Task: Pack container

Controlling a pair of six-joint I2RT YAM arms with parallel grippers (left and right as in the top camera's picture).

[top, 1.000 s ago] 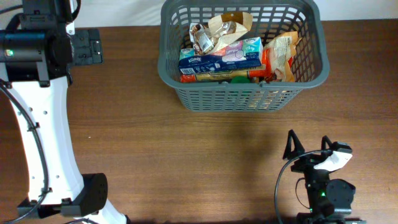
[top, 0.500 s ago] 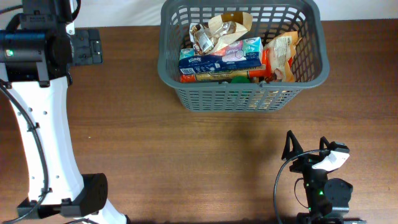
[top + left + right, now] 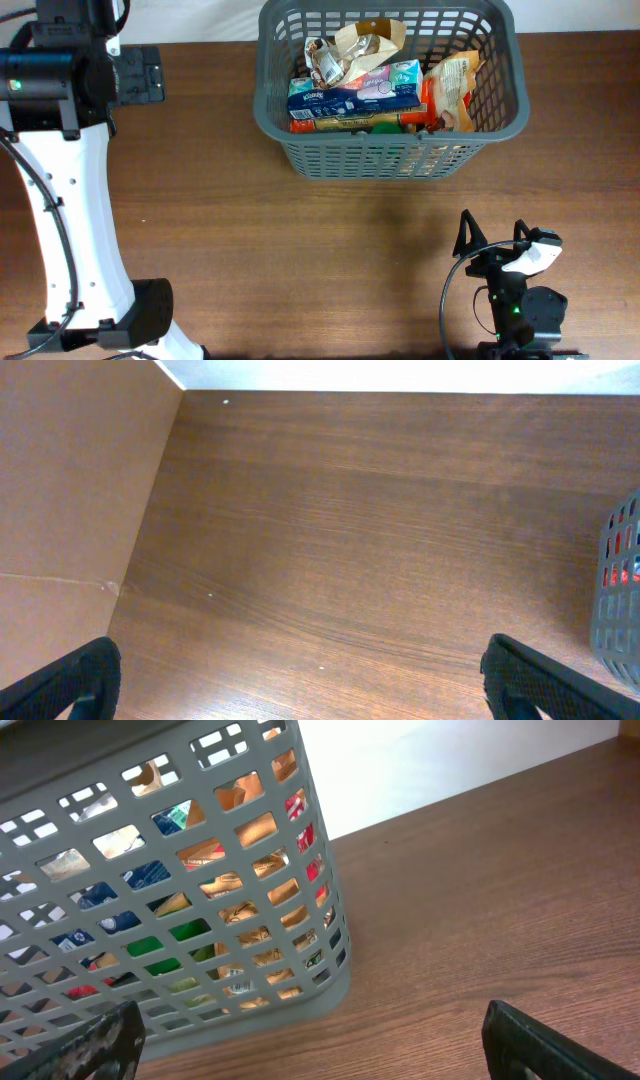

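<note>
The grey slatted container (image 3: 388,152) stands at the table's far middle, filled with grocery packs: a blue tissue pack (image 3: 350,92), crumpled brown and silver bags, an orange snack bag (image 3: 455,85). It also shows in the right wrist view (image 3: 170,870) and at the edge of the left wrist view (image 3: 620,595). My right gripper (image 3: 495,240) is open and empty near the front right, well short of the container; its fingers frame bare wood (image 3: 310,1040). My left gripper (image 3: 300,680) is open and empty over bare table at the far left.
The left arm's white body (image 3: 70,220) runs down the table's left side. A brown wall panel (image 3: 70,490) borders the table on the left. A white backdrop (image 3: 450,760) lies behind the table's far edge.
The right gripper has hardly moved. The left arm and the container have not moved.
</note>
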